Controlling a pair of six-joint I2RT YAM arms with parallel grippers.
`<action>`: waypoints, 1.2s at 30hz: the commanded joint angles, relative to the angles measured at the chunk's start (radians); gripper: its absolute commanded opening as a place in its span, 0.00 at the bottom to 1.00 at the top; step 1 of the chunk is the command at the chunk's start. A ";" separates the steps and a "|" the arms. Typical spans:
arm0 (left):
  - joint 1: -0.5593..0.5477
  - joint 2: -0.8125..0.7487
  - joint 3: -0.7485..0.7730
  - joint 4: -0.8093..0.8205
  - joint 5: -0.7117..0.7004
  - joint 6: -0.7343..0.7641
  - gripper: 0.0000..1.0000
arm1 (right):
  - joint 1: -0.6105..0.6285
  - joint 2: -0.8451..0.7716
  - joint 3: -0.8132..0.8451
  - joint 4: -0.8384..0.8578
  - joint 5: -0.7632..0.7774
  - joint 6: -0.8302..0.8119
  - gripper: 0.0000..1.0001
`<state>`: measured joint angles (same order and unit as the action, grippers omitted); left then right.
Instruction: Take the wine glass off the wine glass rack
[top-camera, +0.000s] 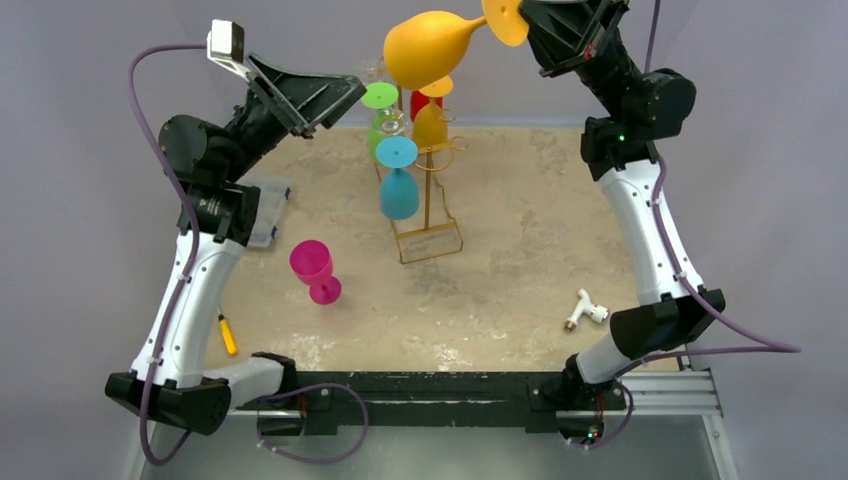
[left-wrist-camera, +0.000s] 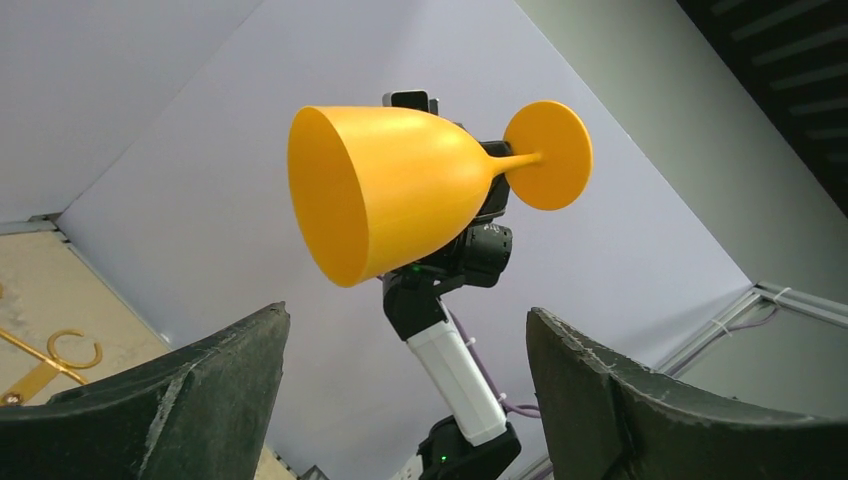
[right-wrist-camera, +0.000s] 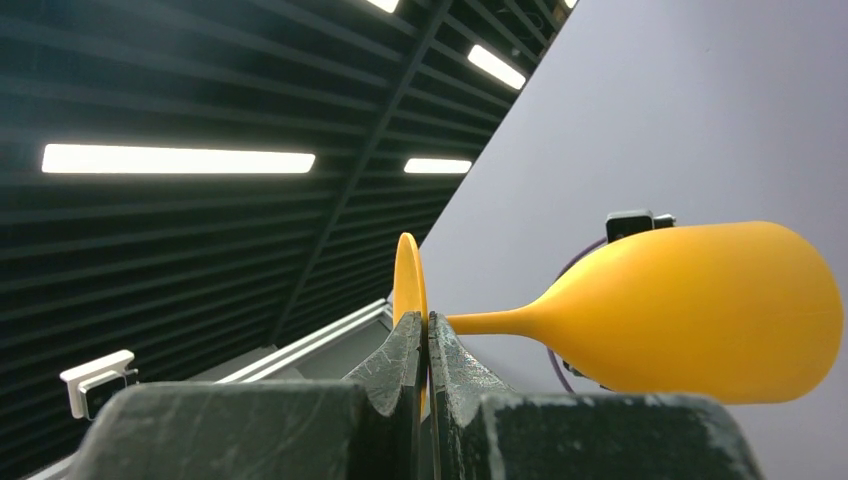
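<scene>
My right gripper (top-camera: 522, 22) is shut on the round foot of an orange wine glass (top-camera: 430, 46) and holds it on its side, high above the gold wire rack (top-camera: 428, 205). In the right wrist view the fingers (right-wrist-camera: 400, 362) pinch the foot edge, the bowl (right-wrist-camera: 700, 310) to the right. My left gripper (top-camera: 345, 97) is open and empty, raised left of the rack; its view looks up at the orange glass (left-wrist-camera: 400, 190). A green (top-camera: 382, 112), a blue (top-camera: 398, 180), a second orange (top-camera: 431, 115) and a red glass hang upside down on the rack.
A pink wine glass (top-camera: 316, 270) stands on the mat, front left of the rack. A white fitting (top-camera: 585, 311) lies at the front right. A small yellow tool (top-camera: 228, 333) lies by the left arm. A clear plastic box lies at the left edge.
</scene>
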<state>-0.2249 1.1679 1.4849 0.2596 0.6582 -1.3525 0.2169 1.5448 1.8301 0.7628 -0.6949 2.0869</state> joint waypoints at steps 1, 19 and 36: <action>-0.010 0.056 0.052 0.169 0.030 -0.071 0.85 | 0.013 0.030 0.094 0.073 0.045 0.163 0.00; -0.010 0.158 0.103 0.425 0.108 -0.274 0.78 | 0.135 0.075 0.124 0.056 0.078 0.137 0.00; -0.010 0.157 0.060 0.663 0.095 -0.432 0.46 | 0.217 0.144 0.129 0.171 0.142 0.229 0.00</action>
<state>-0.2306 1.3312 1.5570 0.8200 0.7555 -1.7393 0.4133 1.6768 1.9213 0.8673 -0.5900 2.0953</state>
